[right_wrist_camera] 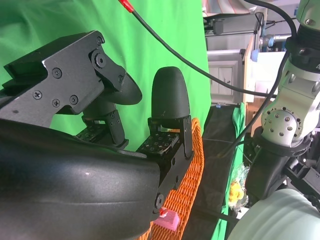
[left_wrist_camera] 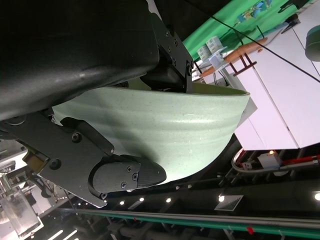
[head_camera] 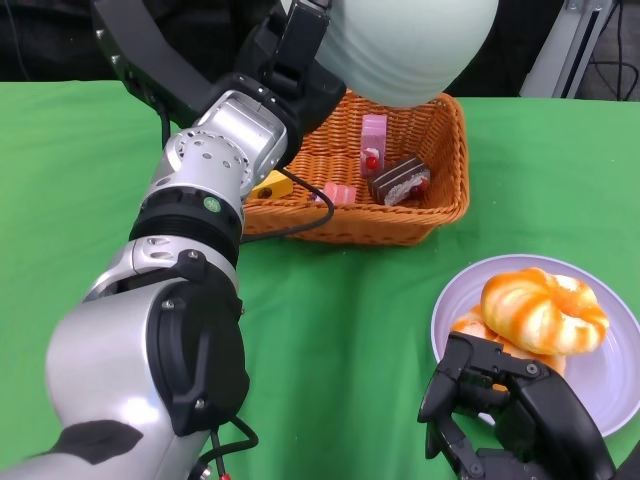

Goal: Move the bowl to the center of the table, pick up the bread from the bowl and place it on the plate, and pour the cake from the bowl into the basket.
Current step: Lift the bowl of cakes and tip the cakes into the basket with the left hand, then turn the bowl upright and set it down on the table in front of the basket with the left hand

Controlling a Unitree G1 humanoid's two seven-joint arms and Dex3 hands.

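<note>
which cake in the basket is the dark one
The chocolate cake at the right end of the basket; the others are pink or yellow.

Silver forearm (head_camera: 215,150), black cable (head_camera: 300,215), black screw-studded fingers (right_wrist_camera: 170,100).

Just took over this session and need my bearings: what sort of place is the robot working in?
Probably a robotics lab or test workshop, not a home. The table is covered in plain green cloth, a black backdrop hangs behind it, and white cabinets stand beyond among loose cables.
</note>
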